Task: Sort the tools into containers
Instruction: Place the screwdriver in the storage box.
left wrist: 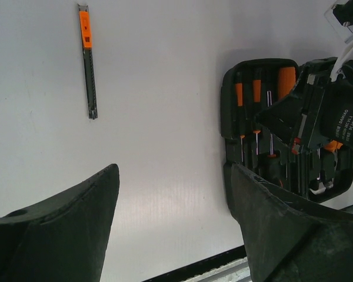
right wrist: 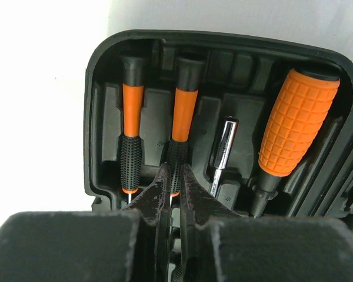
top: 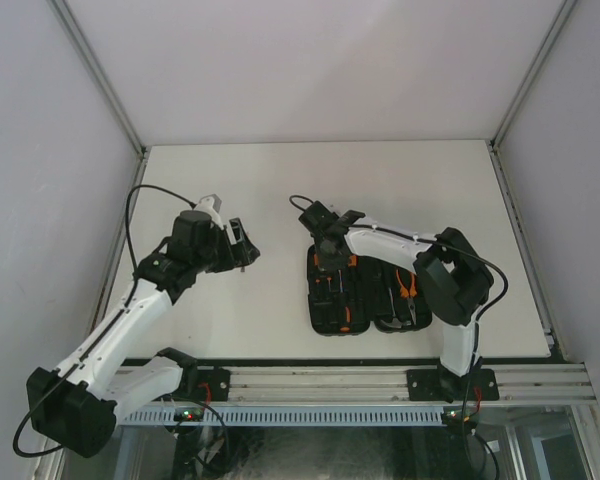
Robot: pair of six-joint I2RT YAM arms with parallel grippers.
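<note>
Right gripper (right wrist: 175, 188) is down in the open tool case (right wrist: 96, 106). Its fingers are pressed together on the black lower part of the second screwdriver's handle. That screwdriver lies in its slot. I can't tell if it is truly pinched or only being pushed home.

Also in the same half of the case:
- first screwdriver (right wrist: 132, 135), seated in the slot beside it
- short metal bar (right wrist: 223, 150)
- fat orange-handled driver (right wrist: 297, 117)

The other half of the case holds the pliers (top: 410, 288).

Left gripper (left wrist: 172, 194) hovers over bare table (top: 280, 190) on the case's left side. Its fingers are spread wide and hold nothing.

One loose slim orange-and-black tool (left wrist: 88, 64), maybe a snap-off knife, lies flat on the table. It is well apart from the case on its left, about level with the handle end and beyond. Its long axis runs roughly parallel to the screwdrivers in the case, orange end away from the arms. It lies ahead of the left gripper and to that gripper's left.

Judgement: the left arm is clearly nearer this tool. The spread fingers already sit roughly across its long axis.
</note>
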